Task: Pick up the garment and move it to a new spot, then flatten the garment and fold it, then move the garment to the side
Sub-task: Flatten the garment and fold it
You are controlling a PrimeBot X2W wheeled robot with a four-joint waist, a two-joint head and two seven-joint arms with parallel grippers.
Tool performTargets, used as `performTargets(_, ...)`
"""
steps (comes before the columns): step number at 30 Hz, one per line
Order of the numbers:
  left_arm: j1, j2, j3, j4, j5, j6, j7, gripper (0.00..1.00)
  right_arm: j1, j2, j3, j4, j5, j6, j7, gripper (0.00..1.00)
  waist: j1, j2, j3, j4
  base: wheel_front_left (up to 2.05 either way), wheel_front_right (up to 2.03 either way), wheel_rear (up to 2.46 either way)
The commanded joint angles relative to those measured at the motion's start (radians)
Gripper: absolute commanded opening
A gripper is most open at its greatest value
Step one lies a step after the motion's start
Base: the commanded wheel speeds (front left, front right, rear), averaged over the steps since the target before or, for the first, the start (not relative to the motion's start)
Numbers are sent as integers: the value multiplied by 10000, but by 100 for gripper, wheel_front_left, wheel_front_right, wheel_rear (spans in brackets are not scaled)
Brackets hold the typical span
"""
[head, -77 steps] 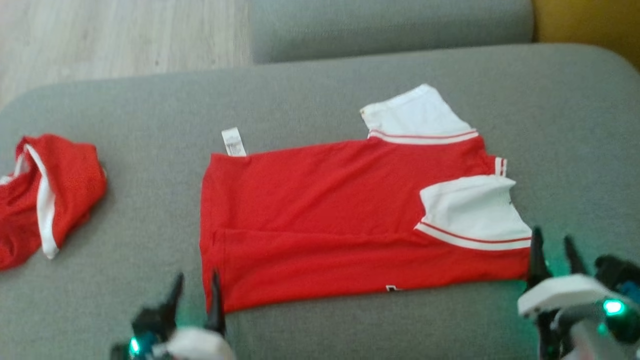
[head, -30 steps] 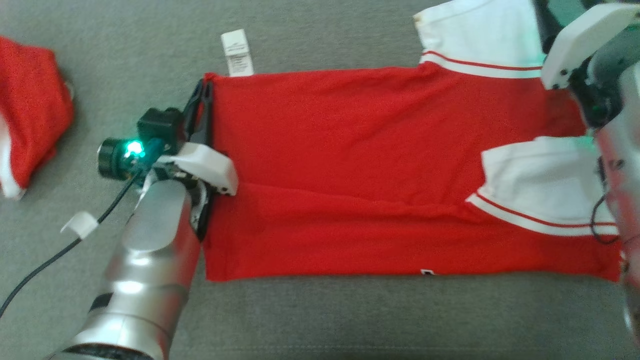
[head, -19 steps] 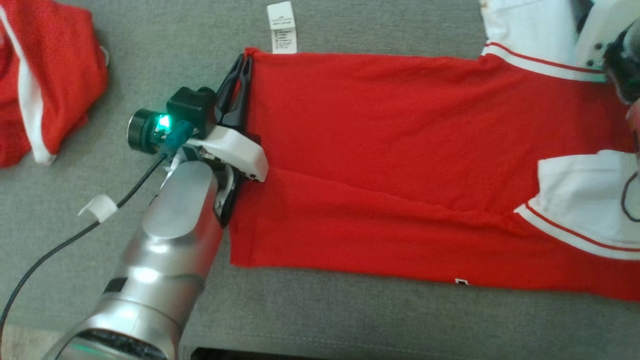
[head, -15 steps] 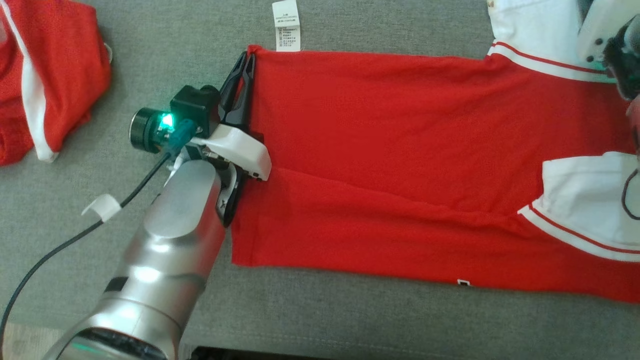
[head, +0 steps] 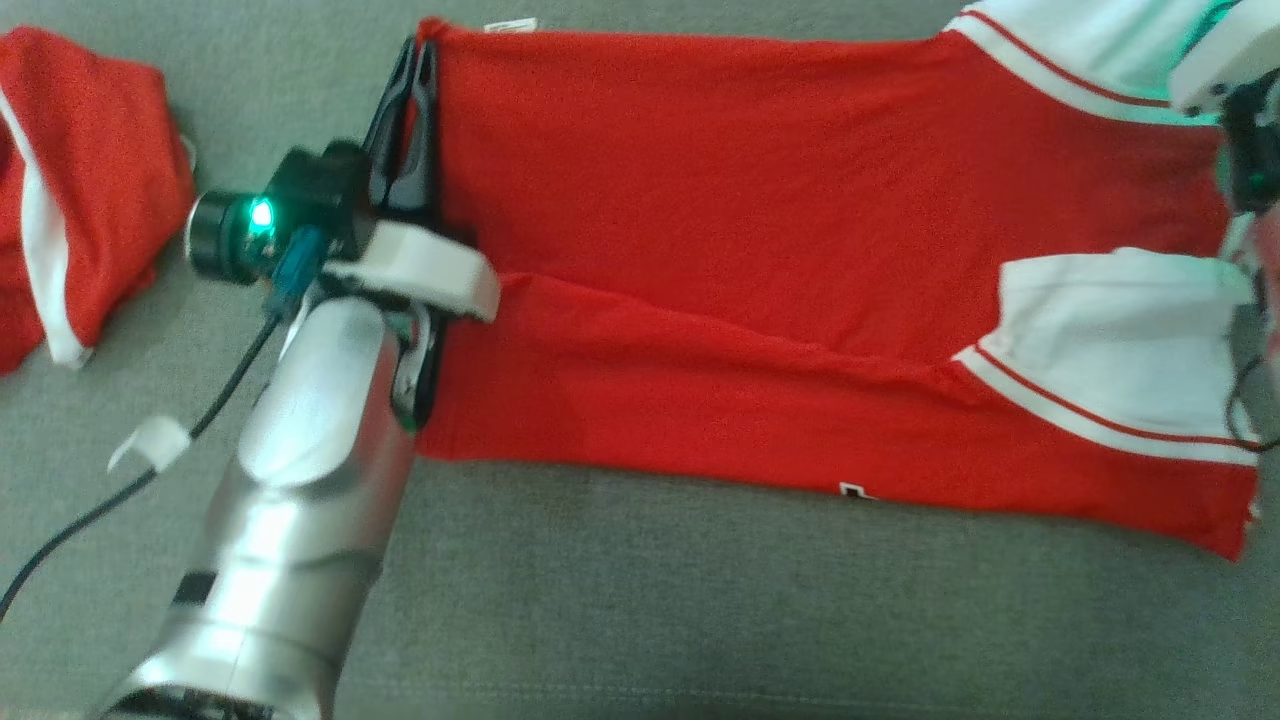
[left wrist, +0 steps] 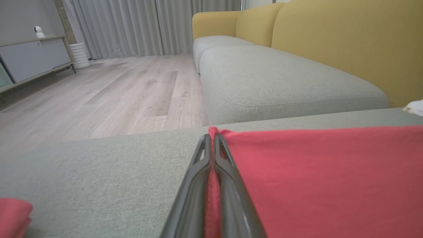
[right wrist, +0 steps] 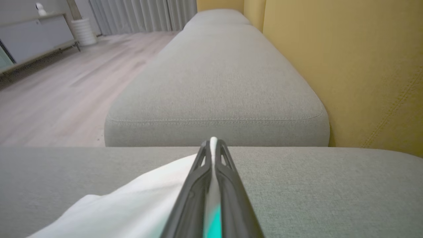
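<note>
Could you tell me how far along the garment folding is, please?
Done: the garment lies flat on the cushion, its near side folded over. In hand: left gripper and right gripper shut on its far edge, hem and white sleeve. Left: finish folding, move it aside.

garment (head: 760,250) | red, white sleeves | folded lengthwise, flat | grey cushion (head: 700,620)

Silver forearm (head: 300,480), white wrist cover (head: 425,275), blk cam (head: 225,235) w/ green LED (head: 261,213), blk cable (head: 95,515), slim dark L gripper (head: 418,50)
</note>
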Motion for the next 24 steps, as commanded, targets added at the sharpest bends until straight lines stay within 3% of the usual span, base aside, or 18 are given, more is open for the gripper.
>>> performTargets(1, 380, 506, 497, -481, 223, 13, -44, 0, 116, 329, 10, -258, 286, -7, -349, 0, 0, 0, -457, -382, 0, 0, 0)
performTargets(9, 1862, 718, 1042, -1064, 746, -98, -44, 0, 1745, 599, 477, -1448, 1800, -7, -772, 0, 0, 0, -1543, -997, 0, 0, 0)
performTargets(17, 3796, 661, 1545, -1584, 1097, -113, -44, 0, 5331, 345, 1448, -3743, 3963, -7, -764, 0, 0, 0, -2466, -1449, 0, 0, 0)
performTargets(24, 5021, 398, 1966, -1535, 1069, -97, -44, 0, 7638, 378, 1749, -4556, 4985, -7, -408, 0, 0, 0, -2923, -1517, 0, 0, 0)
